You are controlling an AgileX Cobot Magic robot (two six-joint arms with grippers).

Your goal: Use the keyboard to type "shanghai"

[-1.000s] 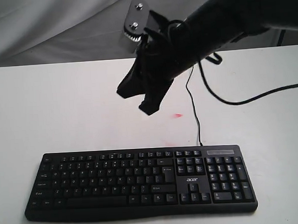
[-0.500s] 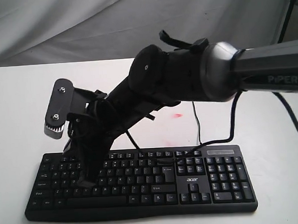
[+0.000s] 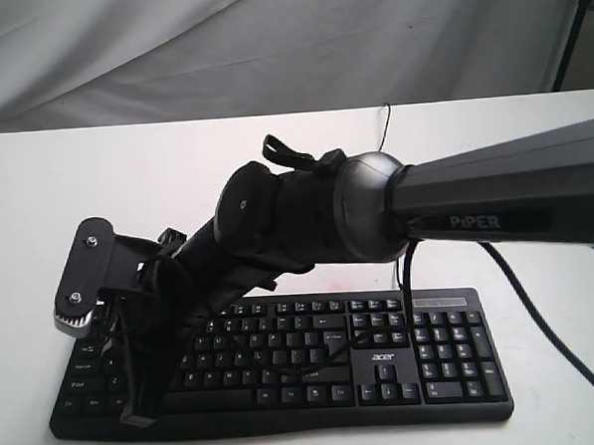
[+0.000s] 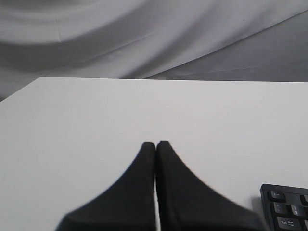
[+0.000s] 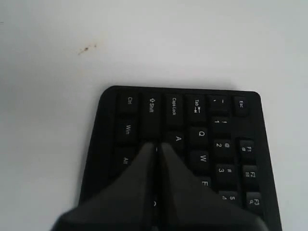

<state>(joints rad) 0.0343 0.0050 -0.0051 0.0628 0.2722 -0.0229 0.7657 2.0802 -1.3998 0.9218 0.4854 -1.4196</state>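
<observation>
We see the keyboard (image 3: 284, 363) at the table's (image 3: 76, 194) near edge; our right gripper (image 5: 156, 147), jaws clenched, reaches its left end by A; left gripper (image 4: 156, 144), also clenched, hangs off-keyboard; probably keying S or A; next, H lies rightward.

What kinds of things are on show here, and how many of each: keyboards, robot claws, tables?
keyboard: 1
claws: 2, the left claw and the right claw, both closed
table: 1
Total: 4
</observation>
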